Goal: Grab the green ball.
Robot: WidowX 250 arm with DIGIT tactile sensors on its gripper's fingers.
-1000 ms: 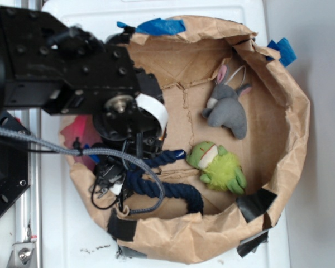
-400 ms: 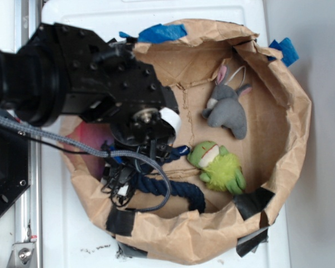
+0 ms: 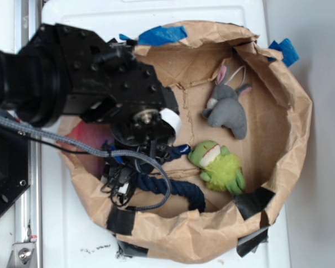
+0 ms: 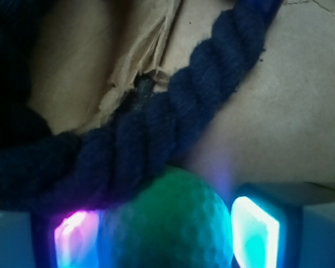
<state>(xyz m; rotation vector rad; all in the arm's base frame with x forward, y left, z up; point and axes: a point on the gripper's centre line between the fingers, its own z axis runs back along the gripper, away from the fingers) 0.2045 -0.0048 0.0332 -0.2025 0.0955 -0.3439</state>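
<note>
The green ball, round with a dimpled surface, fills the space between my gripper's two glowing pads at the bottom of the wrist view. Both pads sit tight against its sides, so the gripper is shut on it. The ball rests against a thick navy rope lying on brown paper. In the exterior view the black arm and gripper hang over the left half of the paper-lined basket and hide the ball.
The navy rope curls along the basket floor beneath the arm. A shaggy lime-green frog plush lies just right of the gripper. A grey rabbit plush lies farther back. A pink patch shows at the left wall.
The arm has moved lower over the rope since a second ago. It has barely moved in the last half second.
</note>
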